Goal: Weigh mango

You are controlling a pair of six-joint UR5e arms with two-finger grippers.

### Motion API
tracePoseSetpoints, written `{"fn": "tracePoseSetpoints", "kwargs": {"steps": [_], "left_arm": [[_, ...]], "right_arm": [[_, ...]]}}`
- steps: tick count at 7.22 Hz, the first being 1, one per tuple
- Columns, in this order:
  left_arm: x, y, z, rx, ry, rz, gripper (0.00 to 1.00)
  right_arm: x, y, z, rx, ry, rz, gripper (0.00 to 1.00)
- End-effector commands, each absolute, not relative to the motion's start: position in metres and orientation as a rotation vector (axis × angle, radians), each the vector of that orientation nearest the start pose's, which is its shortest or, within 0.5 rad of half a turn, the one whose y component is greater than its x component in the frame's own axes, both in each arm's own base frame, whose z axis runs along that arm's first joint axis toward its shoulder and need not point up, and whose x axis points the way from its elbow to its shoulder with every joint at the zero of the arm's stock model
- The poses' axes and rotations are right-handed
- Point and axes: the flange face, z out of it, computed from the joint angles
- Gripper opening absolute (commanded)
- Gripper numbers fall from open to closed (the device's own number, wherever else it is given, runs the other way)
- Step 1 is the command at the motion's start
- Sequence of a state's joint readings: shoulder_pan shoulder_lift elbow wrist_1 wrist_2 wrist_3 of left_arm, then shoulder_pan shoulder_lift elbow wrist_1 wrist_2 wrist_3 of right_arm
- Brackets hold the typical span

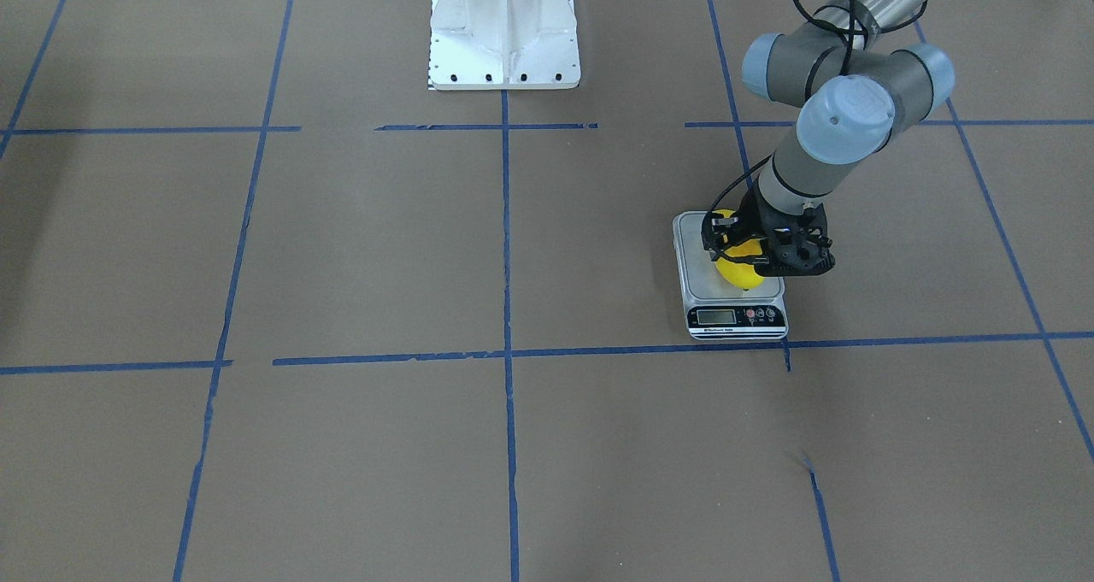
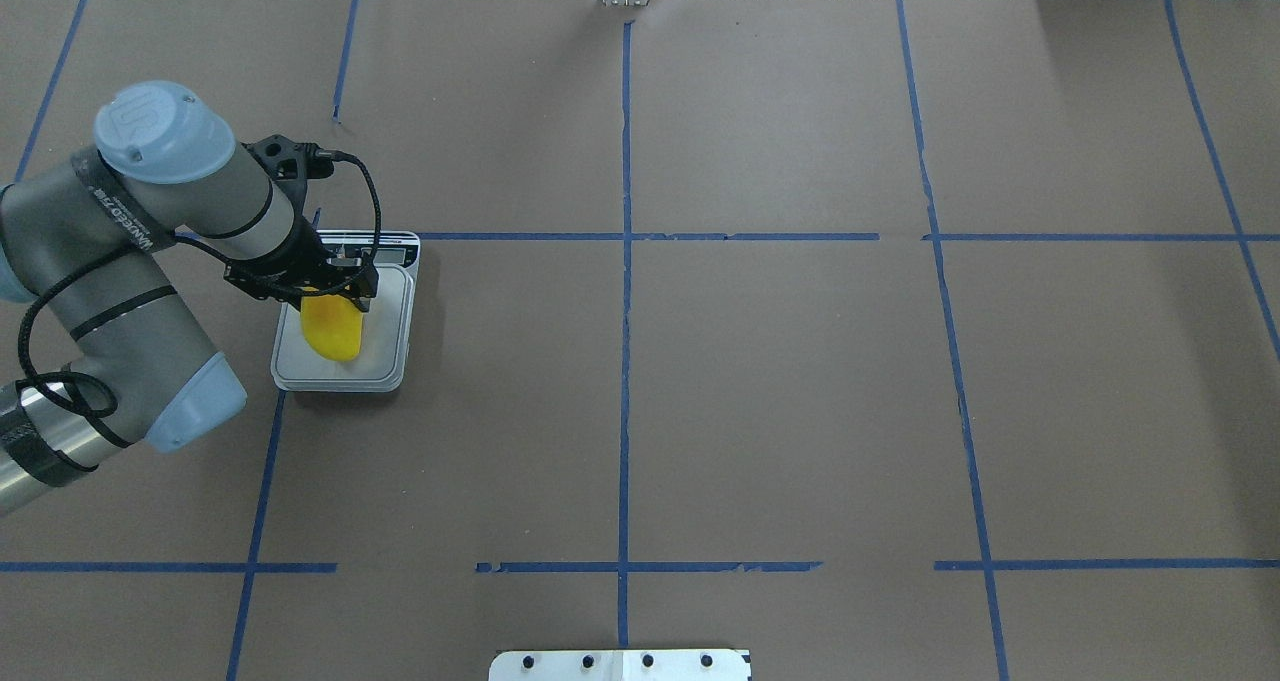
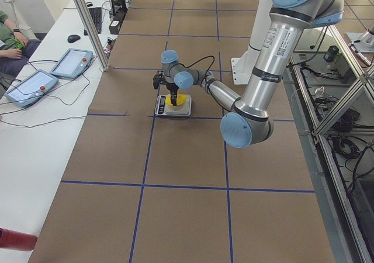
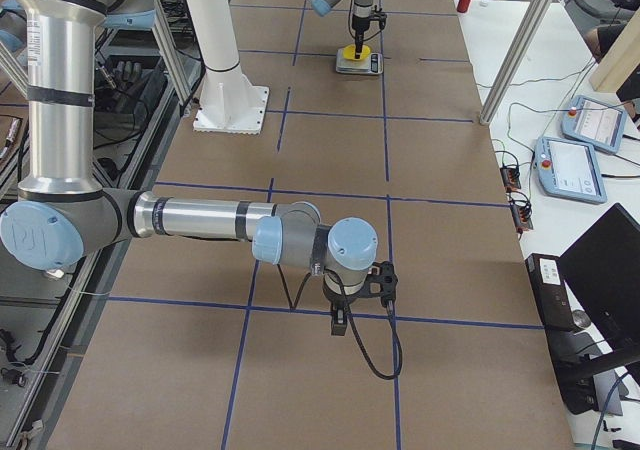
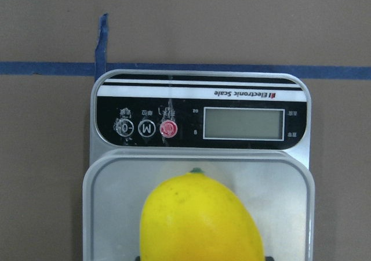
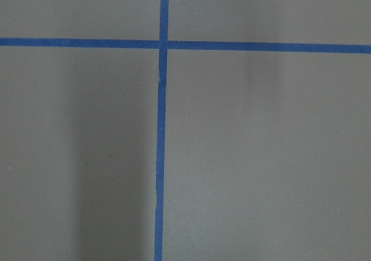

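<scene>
Mango (image 1: 740,273) first, in the front-facing view. It lies on the scale (image 1: 735,315), at the end away from the control panel. The left gripper (image 1: 737,249) stands over it with its fingers (image 1: 711,238) down either side, opening around the fruit. My worry is that any grip or downward push from the arm loads the scale and falsifies the weight. I judge the gripper must come fully off before a reading counts.

In the overhead view the mango runs along the scale's long axis, well inside its edges, with the far end hidden under the gripper. The platform (image 2: 392,306) is a shallow tray and holds only the mango. The fruit is rounded, so an uneven release could roll it toward an edge of the scale.

The left side view adds little: a yellow patch on the scale under the wrist.

In the right side view the right gripper (image 4: 358,295) hangs over bare paper, well apart from the scale. I cannot tell whether it is spread or closed.

In the left wrist view the display (image 5: 243,124) shows no digits I can read. If the scale is asleep, setting the fruit down yields nothing.

The right wrist view shows only paper and blue tape (image 6: 161,156).
</scene>
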State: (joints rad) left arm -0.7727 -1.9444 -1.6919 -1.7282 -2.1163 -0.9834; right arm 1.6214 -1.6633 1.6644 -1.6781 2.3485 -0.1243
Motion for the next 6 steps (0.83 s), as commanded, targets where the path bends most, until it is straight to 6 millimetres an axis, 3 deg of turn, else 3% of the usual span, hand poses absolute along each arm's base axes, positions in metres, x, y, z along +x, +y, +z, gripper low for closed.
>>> {"fn": "tracePoseSetpoints", "kwargs": {"steps": [1, 2, 4, 5, 6], "left_arm": [[0.374, -0.499, 0.35, 0.044, 0.859, 0.006, 1.0], [0.33, -0.517, 0.331, 0.099, 0.869, -0.031, 1.0], [0.241, -0.541, 0.324, 0.145, 0.776, 0.012, 1.0], [0.18, -0.562, 0.337, 0.178, 0.722, 0.041, 1.0], [0.127, -0.566, 0.372, 0.178, 0.708, 0.118, 1.0]], "right_arm": [[0.086, -0.441, 0.666, -0.031, -0.783, -0.029, 1.0], [0.086, -0.441, 0.666, -0.031, -0.783, -0.029, 1.0], [0.086, -0.441, 0.666, -0.032, -0.783, -0.029, 1.0], [0.086, -0.441, 0.666, -0.031, -0.783, -0.029, 1.0], [0.086, -0.441, 0.666, -0.032, -0.783, -0.029, 1.0]]}}
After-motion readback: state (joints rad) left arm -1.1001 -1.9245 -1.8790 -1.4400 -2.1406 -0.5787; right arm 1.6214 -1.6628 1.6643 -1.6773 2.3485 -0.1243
